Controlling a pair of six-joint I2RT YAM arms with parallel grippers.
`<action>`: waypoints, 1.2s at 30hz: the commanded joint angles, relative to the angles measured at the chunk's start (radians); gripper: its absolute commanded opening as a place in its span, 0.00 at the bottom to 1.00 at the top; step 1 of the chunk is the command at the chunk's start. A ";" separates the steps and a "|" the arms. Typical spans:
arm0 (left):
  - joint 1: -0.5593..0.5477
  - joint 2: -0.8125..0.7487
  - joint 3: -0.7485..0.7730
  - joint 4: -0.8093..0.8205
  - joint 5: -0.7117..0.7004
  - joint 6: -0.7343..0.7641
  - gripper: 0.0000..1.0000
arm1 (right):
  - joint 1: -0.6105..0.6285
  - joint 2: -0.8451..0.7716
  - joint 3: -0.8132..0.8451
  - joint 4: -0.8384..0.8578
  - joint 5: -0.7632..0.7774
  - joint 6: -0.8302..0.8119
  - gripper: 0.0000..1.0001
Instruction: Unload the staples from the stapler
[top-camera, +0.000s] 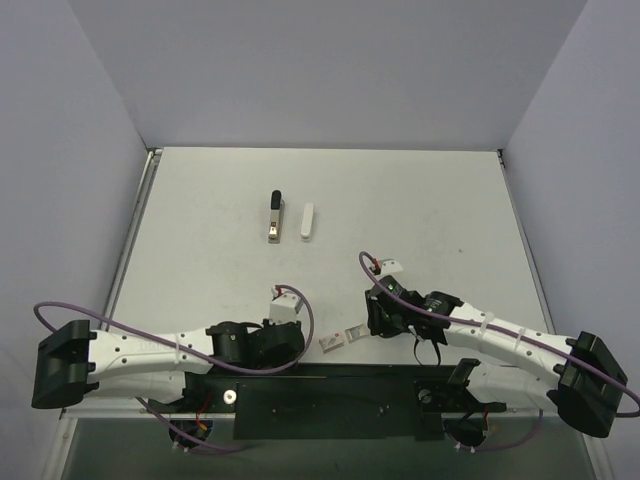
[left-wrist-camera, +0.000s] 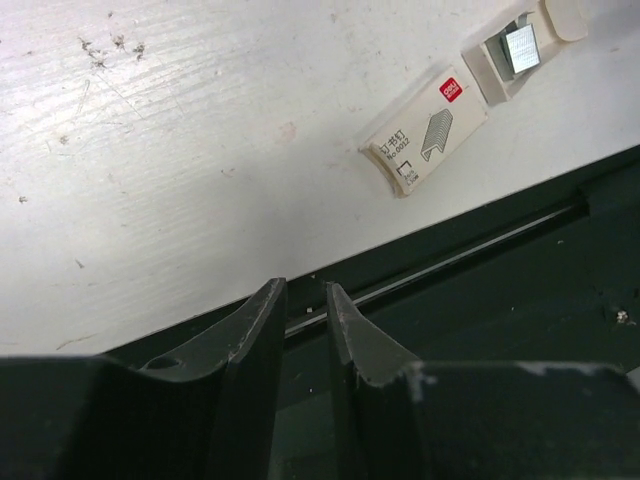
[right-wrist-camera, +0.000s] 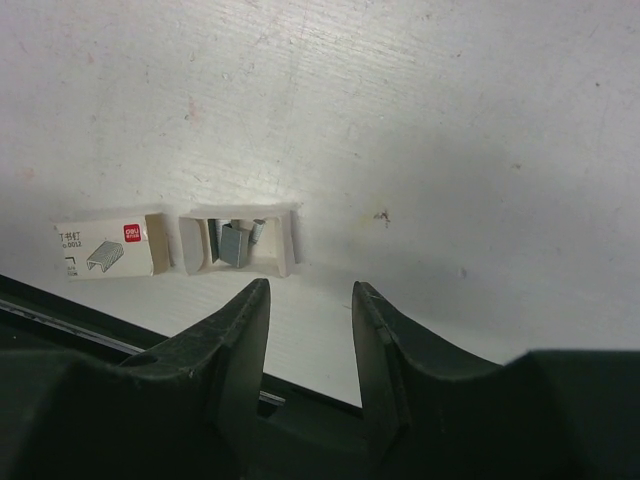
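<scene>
The stapler lies at the far middle of the table in the top view, in two pieces a little apart: the white oblong shell and the black-ended metal bar. The stapler's own staples are too small to make out there. My left gripper is empty, its jaws a narrow gap apart over the table's near edge. My right gripper is open and empty, low over the table. Both are far from the stapler.
A small white staple box with a red mark lies between the grippers. Its slid-out tray holds spare grey strips. The dark base plate runs along the near edge.
</scene>
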 joint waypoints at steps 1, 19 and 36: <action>0.002 0.032 0.004 0.083 -0.038 -0.014 0.29 | -0.013 0.042 -0.007 0.041 -0.026 -0.007 0.34; 0.126 0.188 -0.003 0.244 0.090 0.063 0.00 | -0.031 0.165 0.000 0.110 -0.085 -0.012 0.29; 0.134 0.256 -0.004 0.312 0.145 0.077 0.00 | -0.047 0.209 -0.006 0.133 -0.105 -0.018 0.22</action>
